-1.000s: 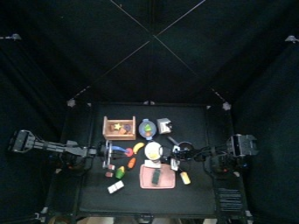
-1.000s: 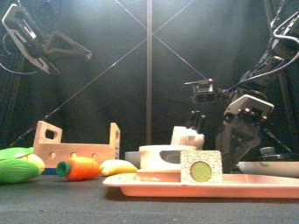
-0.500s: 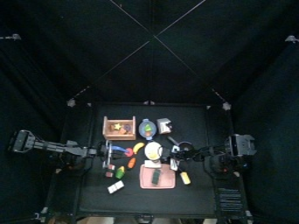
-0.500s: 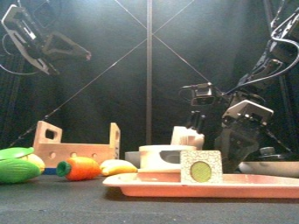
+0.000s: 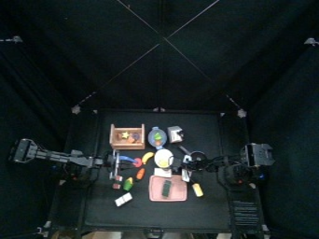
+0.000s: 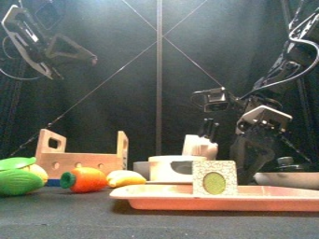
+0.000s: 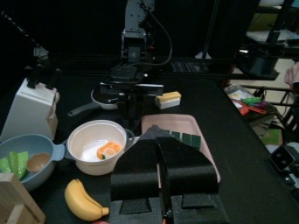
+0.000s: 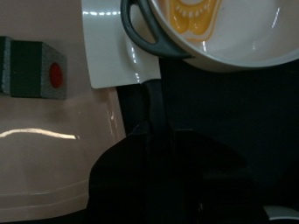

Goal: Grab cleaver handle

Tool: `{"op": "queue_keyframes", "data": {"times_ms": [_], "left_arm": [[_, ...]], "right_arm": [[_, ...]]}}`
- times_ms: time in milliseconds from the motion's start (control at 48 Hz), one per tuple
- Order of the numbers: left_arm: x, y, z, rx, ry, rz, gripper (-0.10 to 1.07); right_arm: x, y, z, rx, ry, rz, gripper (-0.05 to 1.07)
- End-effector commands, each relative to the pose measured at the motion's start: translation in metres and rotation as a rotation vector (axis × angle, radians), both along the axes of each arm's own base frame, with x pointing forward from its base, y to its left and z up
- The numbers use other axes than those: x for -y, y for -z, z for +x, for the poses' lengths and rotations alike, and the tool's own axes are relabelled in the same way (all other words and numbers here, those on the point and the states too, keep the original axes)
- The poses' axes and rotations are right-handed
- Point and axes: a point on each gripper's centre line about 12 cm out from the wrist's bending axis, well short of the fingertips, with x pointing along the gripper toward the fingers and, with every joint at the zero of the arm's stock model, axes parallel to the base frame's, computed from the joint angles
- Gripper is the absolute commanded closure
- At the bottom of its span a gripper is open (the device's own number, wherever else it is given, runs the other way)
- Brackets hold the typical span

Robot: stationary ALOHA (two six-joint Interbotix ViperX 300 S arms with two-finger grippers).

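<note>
Low, right claw [image 8: 149,131] at cleaver [image 8: 117,48] handle

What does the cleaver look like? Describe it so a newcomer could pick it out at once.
Start at the pink tray near the table's front. Just off its edge, between the tray and the round white bowl, lies the cleaver. It is the only flat, white, square-cornered blade there, with a thin dark handle; the green block beside it has a red dot.
</note>
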Motion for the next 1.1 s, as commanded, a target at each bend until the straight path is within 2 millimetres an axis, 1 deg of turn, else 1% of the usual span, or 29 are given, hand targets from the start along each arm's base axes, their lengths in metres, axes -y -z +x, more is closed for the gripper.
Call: {"op": "queue_keyframes", "data": {"times_ms": [0,208,604,812,1083], "left_arm": [[0.000,-0.005,0.002,0.020,0.000,-0.004,1.00],[0.000,-0.008,0.003,0.028,0.000,-0.003,1.00],[0.000,-0.008,0.001,0.030,0.000,-0.006,1.00],[0.000,-0.004,-0.001,0.020,0.000,-0.002,1.00],[0.000,0.000,-0.002,0.011,-0.001,-0.003,1.00]], "right_arm": [[-0.004,-0.024,0.008,0.067,-0.013,-0.003,0.46],[-0.014,-0.029,0.012,0.081,-0.046,-0.004,0.46],[-0.015,-0.029,0.012,0.080,-0.049,-0.004,0.46],[-0.015,-0.029,0.013,0.081,-0.047,-0.002,0.46],[-0.019,-0.036,0.018,0.098,-0.060,-0.003,0.46]]}}
